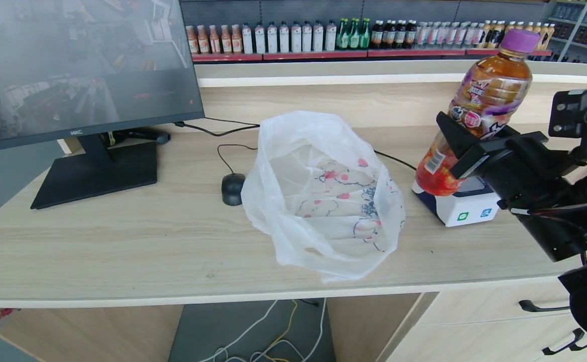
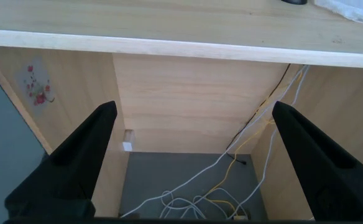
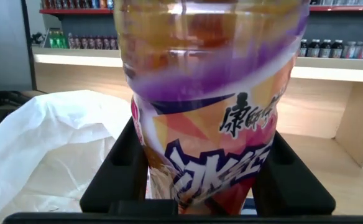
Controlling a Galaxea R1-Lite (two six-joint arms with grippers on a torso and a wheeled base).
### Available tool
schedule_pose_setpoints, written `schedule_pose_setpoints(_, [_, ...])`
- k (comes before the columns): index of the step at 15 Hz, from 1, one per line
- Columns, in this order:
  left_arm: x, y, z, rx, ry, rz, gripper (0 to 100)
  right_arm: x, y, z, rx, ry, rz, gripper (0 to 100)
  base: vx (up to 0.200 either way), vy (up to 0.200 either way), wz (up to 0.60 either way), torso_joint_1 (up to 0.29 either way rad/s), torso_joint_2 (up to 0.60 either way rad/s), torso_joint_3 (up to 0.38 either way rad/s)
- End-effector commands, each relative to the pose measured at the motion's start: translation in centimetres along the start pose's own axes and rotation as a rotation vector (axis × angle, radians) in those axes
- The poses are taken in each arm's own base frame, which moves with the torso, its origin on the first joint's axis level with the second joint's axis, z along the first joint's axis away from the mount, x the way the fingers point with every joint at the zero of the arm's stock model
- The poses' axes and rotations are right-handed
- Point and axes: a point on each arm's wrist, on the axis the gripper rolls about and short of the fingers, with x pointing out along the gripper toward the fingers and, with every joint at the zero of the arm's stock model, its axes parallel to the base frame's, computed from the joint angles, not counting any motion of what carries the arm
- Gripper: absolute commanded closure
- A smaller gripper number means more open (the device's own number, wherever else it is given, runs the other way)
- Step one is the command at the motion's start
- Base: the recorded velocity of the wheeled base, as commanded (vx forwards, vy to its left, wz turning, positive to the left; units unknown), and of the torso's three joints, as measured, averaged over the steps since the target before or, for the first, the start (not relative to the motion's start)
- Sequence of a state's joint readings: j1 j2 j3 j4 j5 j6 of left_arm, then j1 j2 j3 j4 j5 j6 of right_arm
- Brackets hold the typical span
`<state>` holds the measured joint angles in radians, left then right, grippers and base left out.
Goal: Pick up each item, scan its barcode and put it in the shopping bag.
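Right gripper [image 1: 453, 148] grips the tilted tea bottle [image 1: 489, 85] around its lower half; the bottle's base hides the scanner [image 1: 467, 212] top.

Shopping bag [image 1: 323, 196] sits mid-surface [image 1: 122, 241]; mouse [image 1: 232, 188] just left of it, monitor [image 1: 82, 65] further left & back. Scanner [image 1: 467, 206] just right of bag. My right hand [image 1: 454, 148] has the bottle [image 1: 474, 110] tilted over the scanner. My left hand [image 2: 194, 124] is in front of the surface's front edge, over cables [image 2: 231, 186].

Purple-capped tea bottle [image 1: 489, 95] tilted above scanner [image 1: 467, 211]; bag [image 1: 323, 201] open beside
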<state>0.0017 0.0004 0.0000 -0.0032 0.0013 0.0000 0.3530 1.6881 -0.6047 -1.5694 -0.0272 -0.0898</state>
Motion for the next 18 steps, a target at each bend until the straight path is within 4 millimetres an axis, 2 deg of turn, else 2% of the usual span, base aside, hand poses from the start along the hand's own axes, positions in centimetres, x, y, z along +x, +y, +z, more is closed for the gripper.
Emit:
schedule_pose_setpoints(1, [0.0,0.0,0.0,0.000,0.000,0.000,0,0.0,0.0,-0.3,0.001,0.007,0.000,100,0.000,0.200,0.00,0.002,0.01,-0.002])
schedule_pose_setpoints(4, [0.0,0.0,0.0,0.000,0.000,0.000,0,0.1,0.0,-0.1,0.000,0.001,-0.002,100,0.000,0.200,0.00,-0.001,0.00,0.002])
schedule_pose_setpoints(11, [0.0,0.0,0.0,0.003,0.000,0.000,0,-0.2,0.3,0.5,-0.015,-0.013,0.006,100,0.000,0.000,0.00,0.000,0.00,0.000])
schedule_pose_setpoints(14, [0.0,0.0,0.0,0.003,0.000,0.000,0,-0.3,0.7,0.1,-0.009,0.003,0.020,100,0.000,0.000,0.00,0.000,0.00,0.000])
schedule_pose_setpoints(18, [0.0,0.0,0.0,0.005,0.000,0.000,0,1.3,2.5,-0.2,0.018,0.019,0.077,100,0.000,0.000,0.00,0.000,0.00,0.000])
